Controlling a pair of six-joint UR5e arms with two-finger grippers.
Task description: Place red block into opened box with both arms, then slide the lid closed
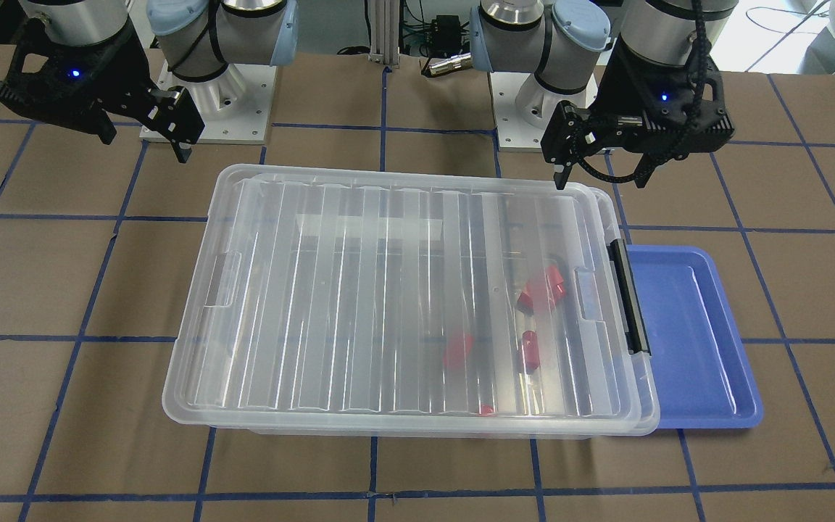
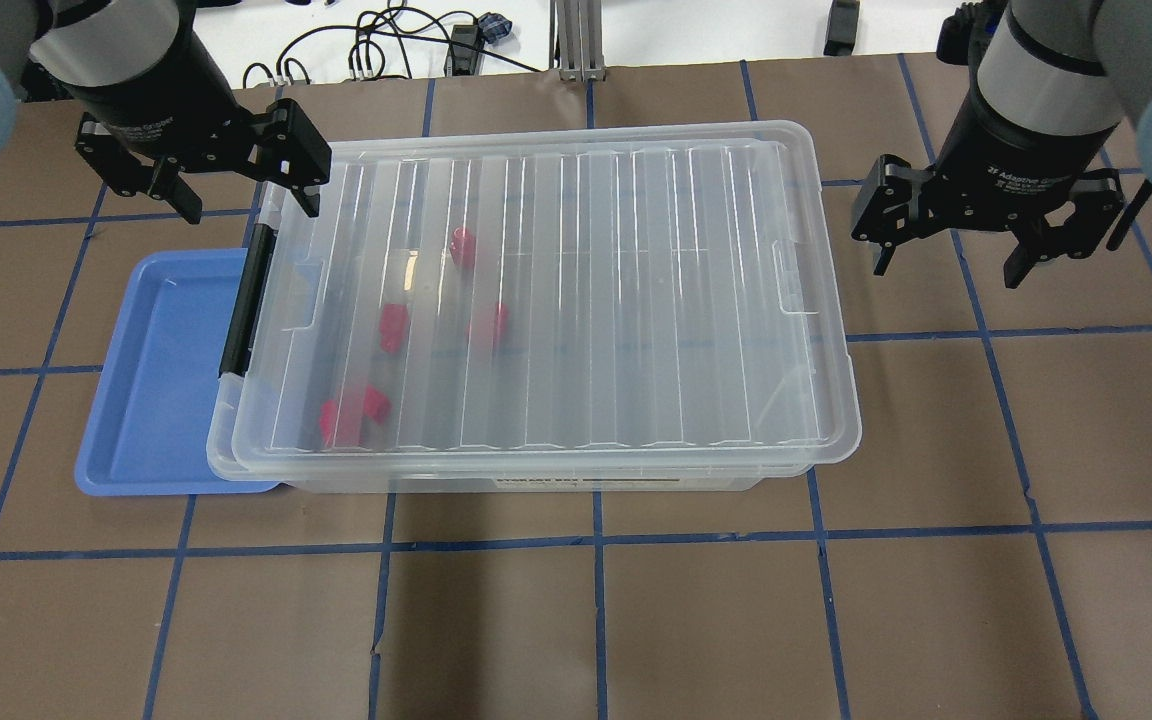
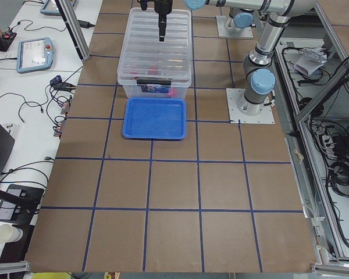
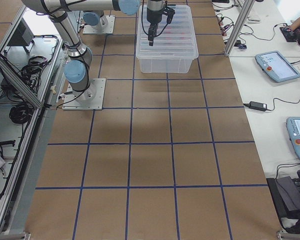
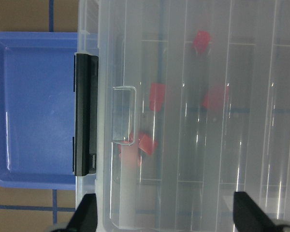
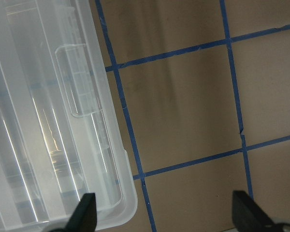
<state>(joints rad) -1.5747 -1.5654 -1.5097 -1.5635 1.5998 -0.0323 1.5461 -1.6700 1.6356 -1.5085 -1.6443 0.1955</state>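
Ribbed clear plastic lid over clear shallow bin, overhanging at 3 o'clock; black left gripper and right gripper flanking, fingers spread empty, probably for nudging.

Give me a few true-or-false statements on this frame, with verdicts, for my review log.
1. The lid lies on top of the box. True.
2. The red blocks lie in the blue tray. False: they are inside the box, under the lid.
3. The left gripper and right gripper are both open, holding nothing. True.
4. The black latch bar is at the box end away from the blue tray. False: it is at the end next to the tray.
5. The right gripper grips the lid. False: it hangs beside the box, apart from it.
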